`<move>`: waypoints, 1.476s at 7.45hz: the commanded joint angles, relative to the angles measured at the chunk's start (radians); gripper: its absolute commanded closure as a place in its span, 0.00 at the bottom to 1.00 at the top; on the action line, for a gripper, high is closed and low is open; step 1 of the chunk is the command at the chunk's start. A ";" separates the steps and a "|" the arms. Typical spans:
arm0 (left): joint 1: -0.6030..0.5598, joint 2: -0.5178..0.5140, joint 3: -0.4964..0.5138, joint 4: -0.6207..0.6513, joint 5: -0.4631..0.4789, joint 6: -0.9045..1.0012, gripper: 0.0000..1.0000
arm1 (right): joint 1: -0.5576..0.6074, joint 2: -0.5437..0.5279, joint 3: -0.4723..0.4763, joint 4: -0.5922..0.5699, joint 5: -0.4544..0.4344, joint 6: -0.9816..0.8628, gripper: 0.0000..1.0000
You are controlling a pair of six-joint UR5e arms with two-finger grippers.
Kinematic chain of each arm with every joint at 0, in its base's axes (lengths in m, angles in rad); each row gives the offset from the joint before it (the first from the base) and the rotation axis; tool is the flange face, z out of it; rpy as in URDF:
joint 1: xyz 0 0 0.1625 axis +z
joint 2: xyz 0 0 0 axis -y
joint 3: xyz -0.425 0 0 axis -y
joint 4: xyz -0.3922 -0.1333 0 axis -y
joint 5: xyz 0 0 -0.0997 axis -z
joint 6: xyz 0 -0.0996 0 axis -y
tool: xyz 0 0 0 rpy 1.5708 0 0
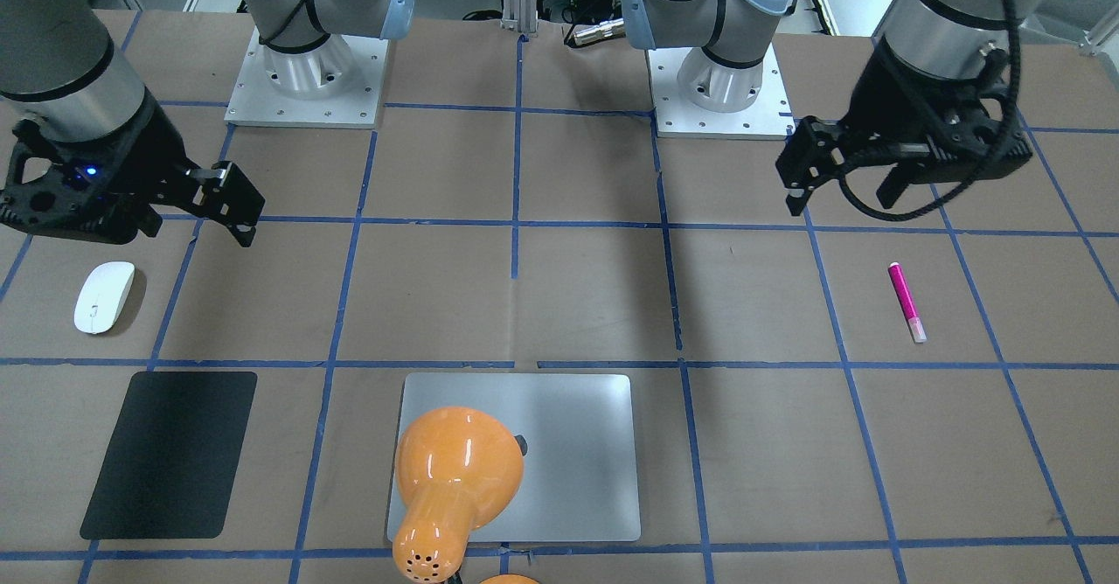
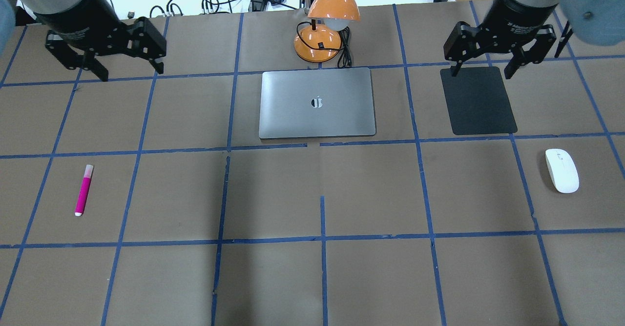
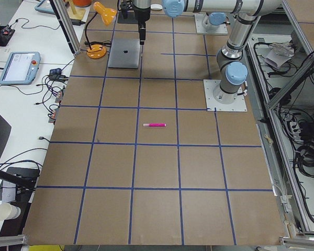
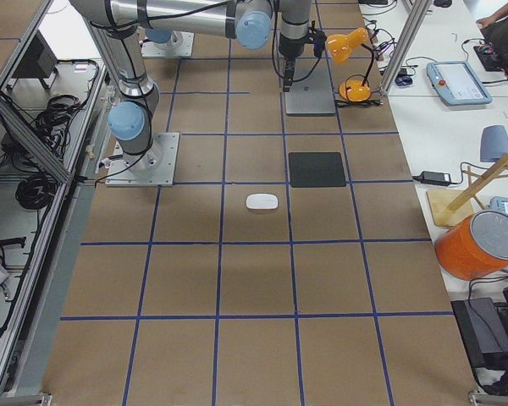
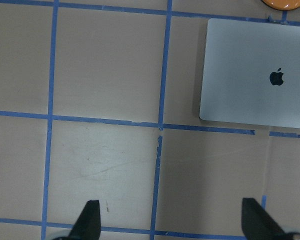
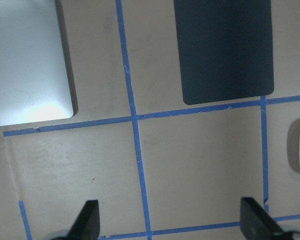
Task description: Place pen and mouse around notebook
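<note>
Above the worktop (image 2: 273, 282), seen from overhead, my left hand (image 2: 131, 72) and my right hand (image 2: 482, 72) hang empty, jaws wide apart. The pen (image 2: 83, 190) lies well apart from the notebook (image 2: 317, 102), on my left; the mouse (image 2: 562, 170) lies well apart on my right, near a black mat (image 2: 477, 100). From the front, an orange lamp (image 1: 459, 457) overlaps the notebook. My left wrist camera catches the pen at its frame edge; my right wrist camera, the mouse's edge.
</note>
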 commanded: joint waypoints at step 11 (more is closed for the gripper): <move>0.539 -0.306 -0.559 0.811 0.043 0.676 0.18 | -0.475 0.214 0.542 -0.740 -0.158 -0.533 0.00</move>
